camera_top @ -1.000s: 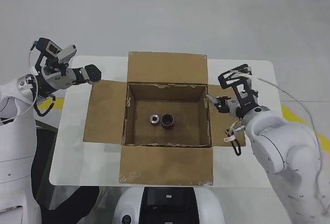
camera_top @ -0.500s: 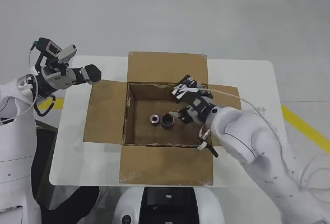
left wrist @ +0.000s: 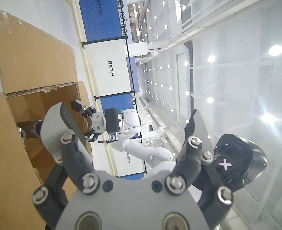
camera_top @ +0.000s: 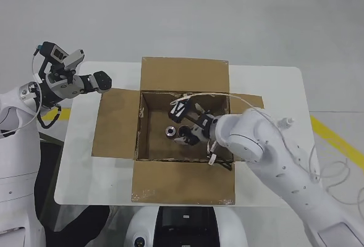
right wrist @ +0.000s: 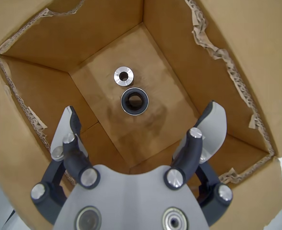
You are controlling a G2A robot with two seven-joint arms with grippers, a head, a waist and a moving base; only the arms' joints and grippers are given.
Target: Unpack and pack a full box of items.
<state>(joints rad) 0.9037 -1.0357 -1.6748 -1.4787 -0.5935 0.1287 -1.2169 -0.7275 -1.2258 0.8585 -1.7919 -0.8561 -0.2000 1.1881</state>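
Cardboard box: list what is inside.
On the cardboard box floor: a silver bushing and a black ring, side by side. The open right tool hangs above them, hiding the nearest floor corner.

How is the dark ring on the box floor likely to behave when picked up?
The dark ring looks like rigid metal, so it is probably stiff and heavy for its size. It stands upright on one end on the box floor, so it should not roll unless tipped over. Its smooth rim may slip in the open right gripper.

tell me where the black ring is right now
In the right wrist view the black ring stands on the cardboard box floor, close beside the silver bushing, below the open right tool.
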